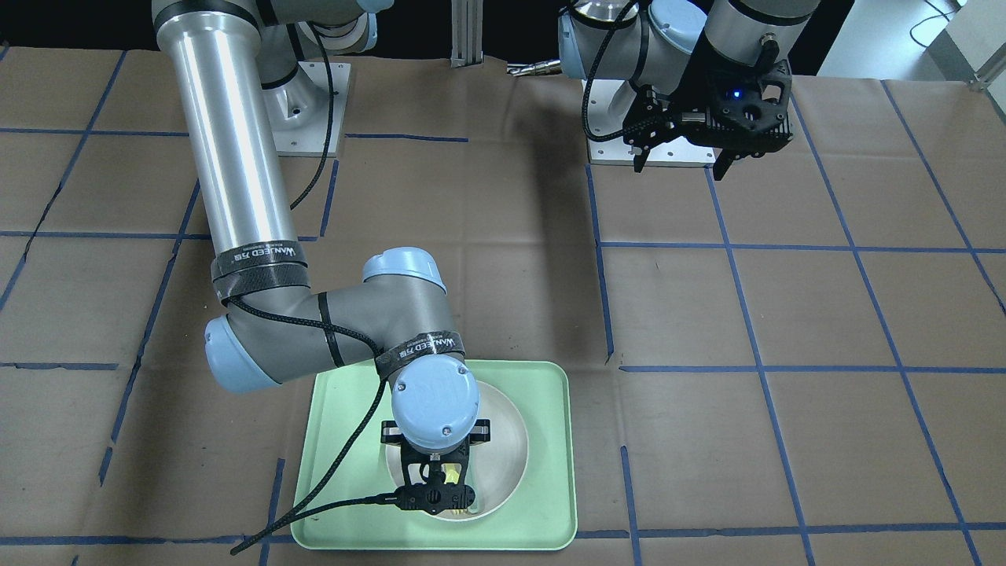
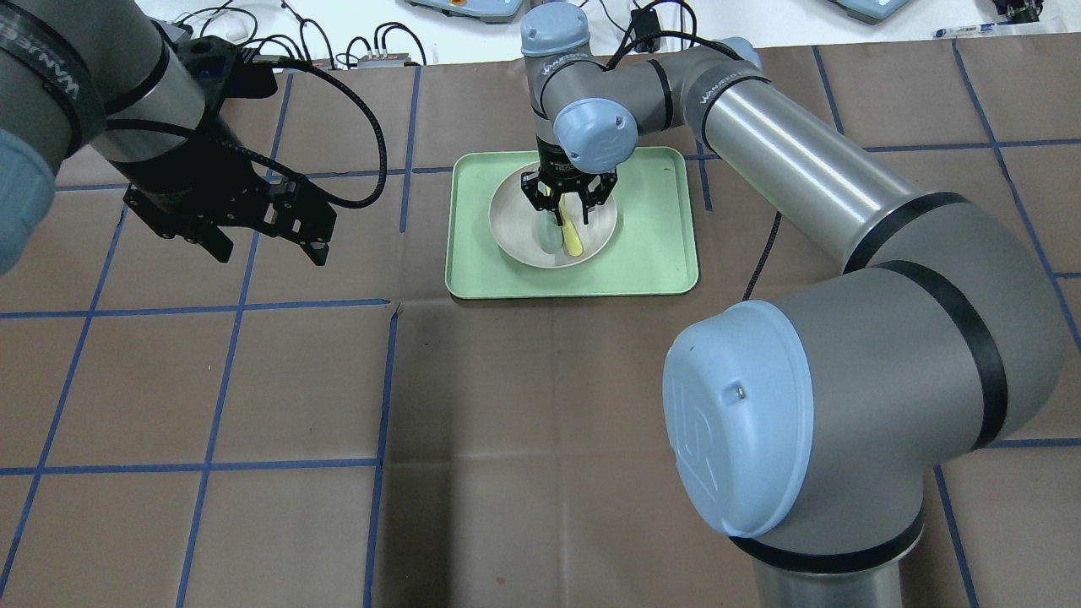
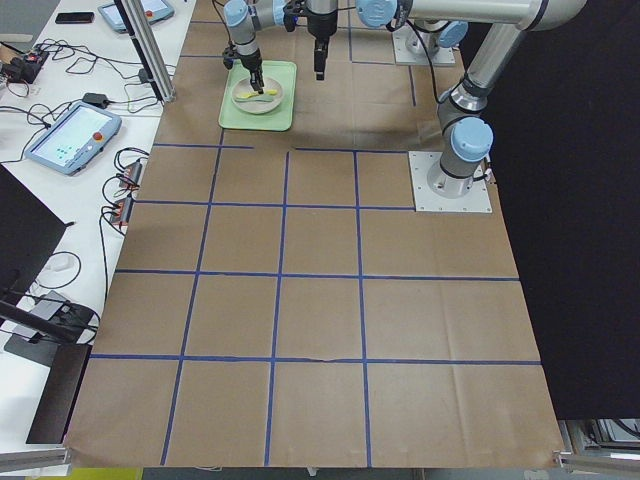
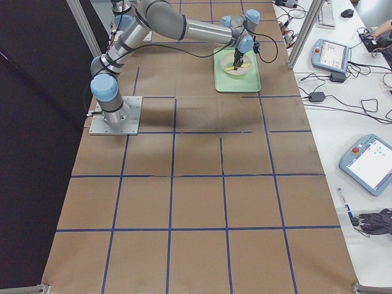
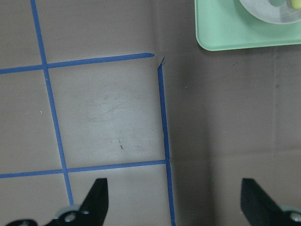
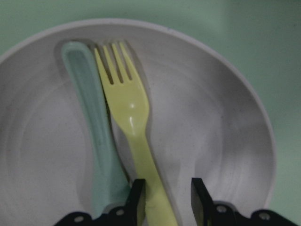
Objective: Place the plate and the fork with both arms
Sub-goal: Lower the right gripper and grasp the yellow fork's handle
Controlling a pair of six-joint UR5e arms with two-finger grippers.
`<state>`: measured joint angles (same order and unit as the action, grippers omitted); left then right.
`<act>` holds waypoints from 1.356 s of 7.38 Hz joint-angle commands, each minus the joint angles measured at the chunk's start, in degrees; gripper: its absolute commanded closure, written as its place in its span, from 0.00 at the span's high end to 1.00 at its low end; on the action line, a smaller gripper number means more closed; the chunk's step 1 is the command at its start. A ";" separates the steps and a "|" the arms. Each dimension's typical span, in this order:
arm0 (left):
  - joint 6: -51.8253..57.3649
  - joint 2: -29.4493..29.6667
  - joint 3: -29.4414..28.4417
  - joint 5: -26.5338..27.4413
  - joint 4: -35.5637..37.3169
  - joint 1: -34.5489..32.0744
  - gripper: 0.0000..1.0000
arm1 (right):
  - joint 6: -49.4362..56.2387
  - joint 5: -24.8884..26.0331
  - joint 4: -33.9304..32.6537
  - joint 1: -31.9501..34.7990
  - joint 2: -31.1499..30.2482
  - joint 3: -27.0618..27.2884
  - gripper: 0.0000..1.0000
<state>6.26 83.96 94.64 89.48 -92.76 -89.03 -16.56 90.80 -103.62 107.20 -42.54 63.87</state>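
- The plate (image 2: 512, 230) sits in the middle of a green tray (image 2: 650, 253). The tray lies close to the edge of the surface (image 2: 507, 422) farthest from the robot's bases, about midway along that edge.
- The fork (image 6: 129, 108) lies inside the plate with its tines pointing away from the wrist camera. A grey-green spoon (image 6: 91, 117) lies right beside it, touching or nearly touching.
- Neither the plate nor the fork has been lifted, so by my reading the task has barely begun.
- The right fingers (image 6: 138, 197) are down in the plate, one on each side of the fork's handle. A gap shows on one side of the handle, so they look parted, not clamped. The view cuts off low, though, so light contact on the other side cannot be ruled out.
- The left fingers (image 5: 98, 197) are spread wide and hold nothing. They hang over bare surface well off the tray, toward the robot's bases.
- What seems left: pinching the fork without dragging the spoon along, lifting it clear, bringing the left fingers to the plate's rim, and setting both pieces down.
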 commanded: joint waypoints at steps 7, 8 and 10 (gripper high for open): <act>-0.11 -0.90 0.72 0.16 0.22 -1.49 1.00 | 0.30 0.17 0.00 1.00 0.71 -0.06 0.45; -0.02 -0.90 0.72 0.17 0.22 -1.49 1.00 | 0.47 0.17 0.00 0.91 0.71 -0.15 0.45; -0.02 -0.64 0.72 0.08 0.04 -1.49 1.00 | 0.56 0.26 0.00 0.64 0.71 -0.24 0.38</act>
<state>6.22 83.24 95.35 89.59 -92.62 -90.53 -16.06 90.99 -103.62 107.99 -41.85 63.69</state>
